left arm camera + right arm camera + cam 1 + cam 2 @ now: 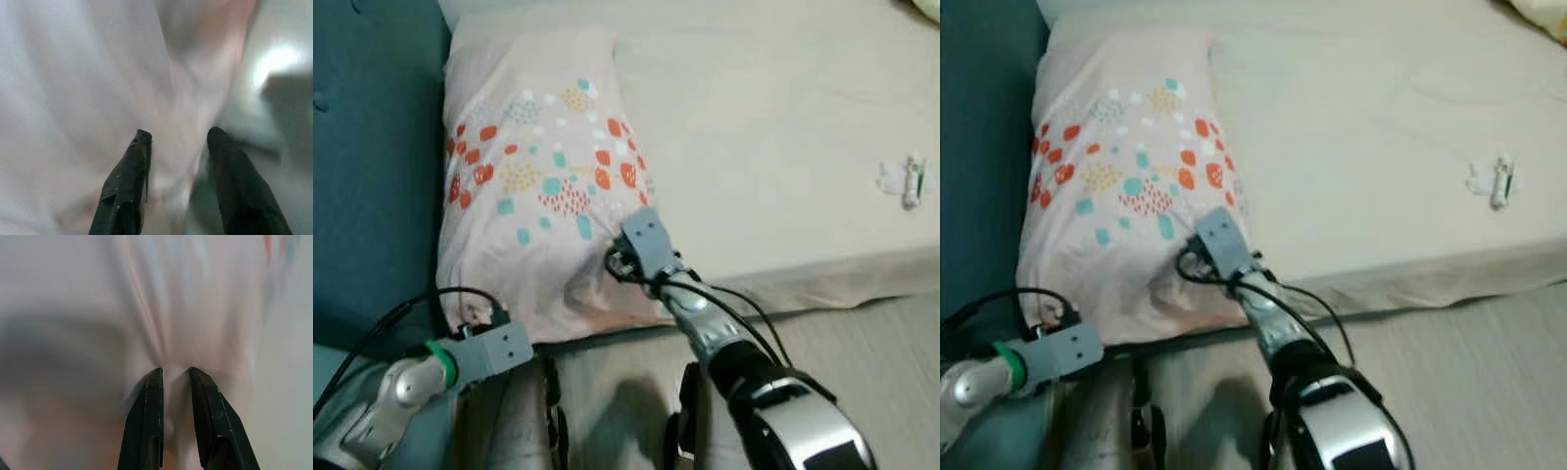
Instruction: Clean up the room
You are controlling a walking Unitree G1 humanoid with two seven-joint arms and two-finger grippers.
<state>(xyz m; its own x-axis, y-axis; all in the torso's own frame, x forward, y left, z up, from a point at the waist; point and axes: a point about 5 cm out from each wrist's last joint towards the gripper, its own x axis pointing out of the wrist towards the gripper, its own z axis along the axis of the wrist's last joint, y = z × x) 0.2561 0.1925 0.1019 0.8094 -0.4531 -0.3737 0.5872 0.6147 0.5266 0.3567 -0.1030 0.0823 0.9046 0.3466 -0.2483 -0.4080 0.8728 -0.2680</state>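
1. Lying at the head end of the bed [773, 127], a pale pink pillow [533, 176] printed with orange, teal and white spots sits just beside a teal upholstered headboard [367, 166] on the robot's left.

2. Its near edge hangs over the front edge of the mattress, and both grippers meet it there.

3. The right gripper [169, 373] is pinching a bunched fold of the pillow's fabric — in the right wrist view creases fan out from the narrow gap between its black fingers [146, 421], which press close together on the cloth.

4. In the head views that gripper sits at the pillow's near right corner, with its grey wrist block [646, 245] against the fabric and black cables looping off it.

5. The left gripper [177, 134] is at the pillow's near left corner, low by the headboard; its fingers [128, 186] are set apart with pink fabric between them — whether they actually clamp it I cannot tell, as the picture is blurred.

6. A green band rings the left wrist [440, 360].

7. Well apart from the pillow, out on the cream sheet to the right, lies a small white object [906, 179], too small to identify.

8. A strip of pale wooden floor [871, 333] runs along the front of the bed.
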